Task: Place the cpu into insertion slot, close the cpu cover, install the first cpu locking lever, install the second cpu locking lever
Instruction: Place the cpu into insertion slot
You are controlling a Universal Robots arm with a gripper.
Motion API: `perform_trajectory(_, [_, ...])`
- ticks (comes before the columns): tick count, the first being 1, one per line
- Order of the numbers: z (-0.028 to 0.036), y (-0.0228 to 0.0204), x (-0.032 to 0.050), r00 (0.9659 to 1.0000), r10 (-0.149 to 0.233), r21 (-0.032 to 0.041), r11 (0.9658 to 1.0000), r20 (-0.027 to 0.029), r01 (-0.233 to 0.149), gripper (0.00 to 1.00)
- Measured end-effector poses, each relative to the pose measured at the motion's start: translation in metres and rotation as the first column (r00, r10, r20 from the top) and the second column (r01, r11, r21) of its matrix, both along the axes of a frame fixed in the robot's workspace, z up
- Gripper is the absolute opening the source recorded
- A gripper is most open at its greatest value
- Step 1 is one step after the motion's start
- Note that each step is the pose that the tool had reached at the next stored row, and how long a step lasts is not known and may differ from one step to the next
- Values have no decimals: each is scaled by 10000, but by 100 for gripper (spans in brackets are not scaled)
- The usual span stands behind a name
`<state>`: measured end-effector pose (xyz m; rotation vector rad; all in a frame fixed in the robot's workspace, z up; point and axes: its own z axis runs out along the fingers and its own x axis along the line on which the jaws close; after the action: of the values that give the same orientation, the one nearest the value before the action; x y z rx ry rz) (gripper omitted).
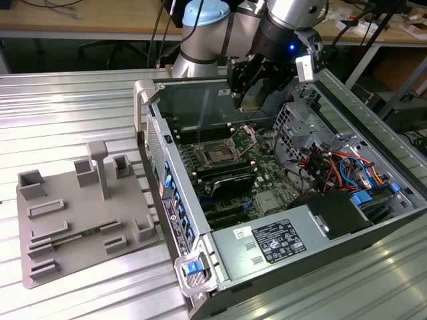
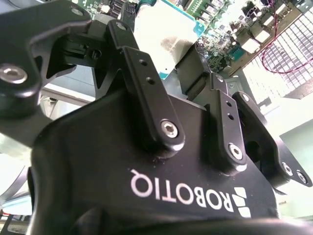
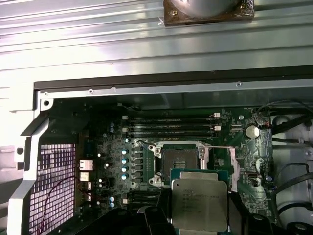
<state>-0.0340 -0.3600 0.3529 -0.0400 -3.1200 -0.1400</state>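
My gripper [image 1: 252,95] hangs over the open computer case, shut on the cpu [image 1: 253,102], a flat square chip with a silvery top. In the first wrist view the cpu [image 3: 199,203] is held a short way off the insertion slot [image 3: 178,161], a dark square recess with a silver rim in the green board. The insertion slot [image 1: 219,155] lies bare below the gripper. The cpu cover [image 1: 245,137] stands tilted open at the slot's edge. A thin wire lever [image 3: 146,145] stands free beside the slot. In the second wrist view the black fingers [image 2: 146,83] clamp the cpu [image 2: 161,34].
Long black memory slots [image 3: 171,126] run beside the socket. Black finned bars [image 1: 227,179] lie on the board. A power supply [image 1: 277,241] and a bundle of coloured cables [image 1: 337,167] fill the case's right. A grey holder plate [image 1: 73,220] sits at the exterior view's left.
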Motion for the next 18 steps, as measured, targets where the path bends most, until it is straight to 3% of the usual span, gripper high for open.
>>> perform_trajectory(18, [-37, 0, 0, 10000, 0, 0, 10000, 0, 0, 55])
